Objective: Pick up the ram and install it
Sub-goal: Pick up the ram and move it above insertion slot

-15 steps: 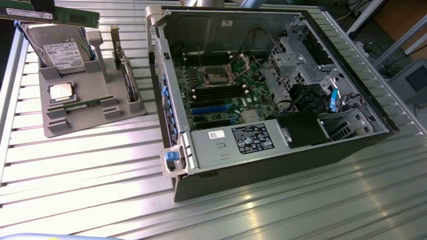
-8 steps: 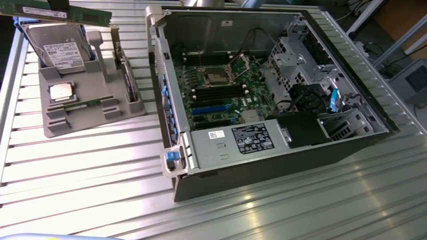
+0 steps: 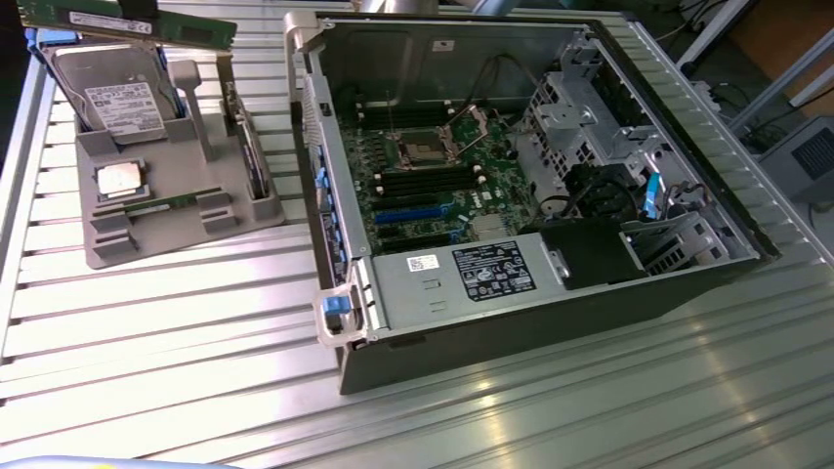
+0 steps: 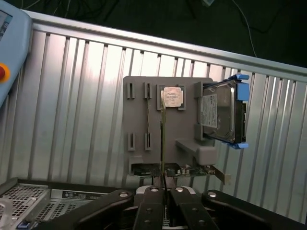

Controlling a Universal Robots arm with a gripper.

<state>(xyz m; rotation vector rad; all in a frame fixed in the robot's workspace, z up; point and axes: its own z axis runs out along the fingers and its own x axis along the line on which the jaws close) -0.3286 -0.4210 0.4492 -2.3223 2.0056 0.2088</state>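
Ram (image 3: 176,29) clenched in gripper (image 4: 164,184), held above grey parts tray (image 4: 139,115).
Edge-on in the wrist view, the green stick hangs over the tray's CPU (image 4: 172,97), near the white-labelled hard drive (image 4: 218,117); the open computer case (image 3: 417,59) stands beside. No label's writing is legible.

Strong light from overhead! In the exterior view the ribbed counter (image 3: 195,313) throws hard white glare, hottest on the stretch in front of the grey holder (image 3: 170,230), with long pale streaks toward the counter's near edge. The holder casts a short, soft shadow. Inside the open computer case (image 3: 548,337) it's dimmer, its walls shading the board. In the wrist view the counter's ribs blaze near its far edge, with blackness beyond. The fingers (image 4: 151,211) sit dark with tiny glints, and the ram (image 4: 162,139) reads as a thin shadowed line.
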